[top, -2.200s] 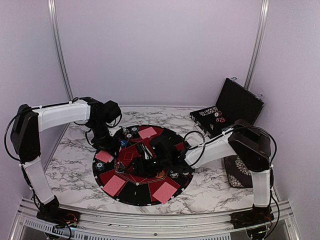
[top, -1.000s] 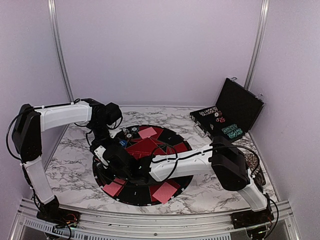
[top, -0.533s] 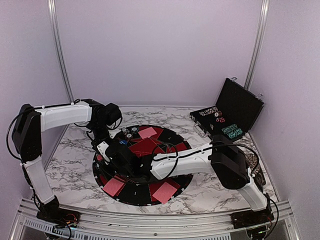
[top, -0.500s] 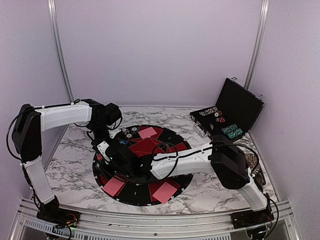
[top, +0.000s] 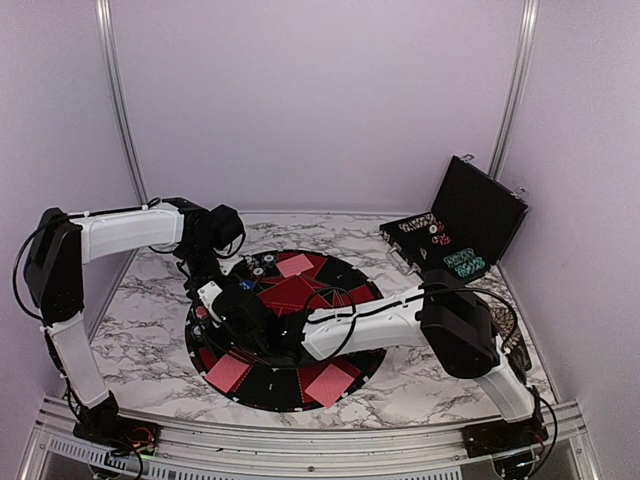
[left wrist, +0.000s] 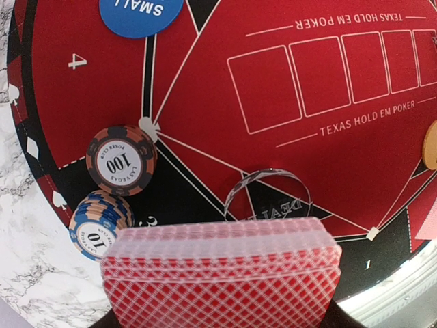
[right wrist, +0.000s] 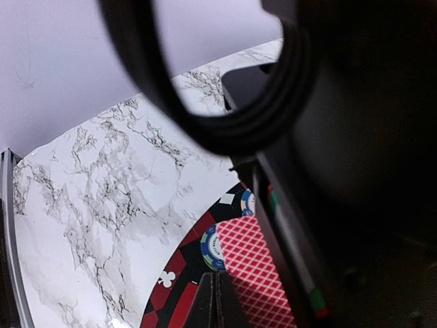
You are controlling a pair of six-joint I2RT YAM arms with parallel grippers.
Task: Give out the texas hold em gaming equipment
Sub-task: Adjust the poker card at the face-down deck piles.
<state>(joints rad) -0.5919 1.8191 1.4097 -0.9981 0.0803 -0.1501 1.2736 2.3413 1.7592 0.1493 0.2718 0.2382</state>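
Between the left gripper's (left wrist: 222, 321) jaws sits a thick deck of red-backed playing cards (left wrist: 222, 277), seen edge-on in the left wrist view, the jaws standing partly apart and clamped on its sides. Below the deck lies the round red-and-black poker mat (top: 290, 330), printed with card outlines and "TEXAS HOLD EM POKER". On the mat's far-left part a brown-and-black chip stack marked 100 (left wrist: 121, 161) touches a blue-and-orange chip stack marked 10 (left wrist: 100, 224), which stands at the mat's edge. A blue round button disc (left wrist: 142, 15) lies farther in along the same side, a clear dealer disc (left wrist: 268, 197) rests just beyond the deck, and the rim of an orange disc (left wrist: 430, 145) shows at the frame's right edge. Single red-backed cards lie around the mat: one at the far edge (top: 296, 265), one at the near-left edge (top: 228, 373), one at the near edge (top: 329, 383).

The right gripper (right wrist: 217, 301) reaches across to the mat's left edge with its fingers pressed together on nothing, tips just over another face-down card (right wrist: 256, 273) that lies against a blue-and-white chip (right wrist: 212, 248).

At the marble table's (top: 150, 300) far-right corner the black hinged case (top: 470, 215) stands open with more chips (top: 464, 263) inside.
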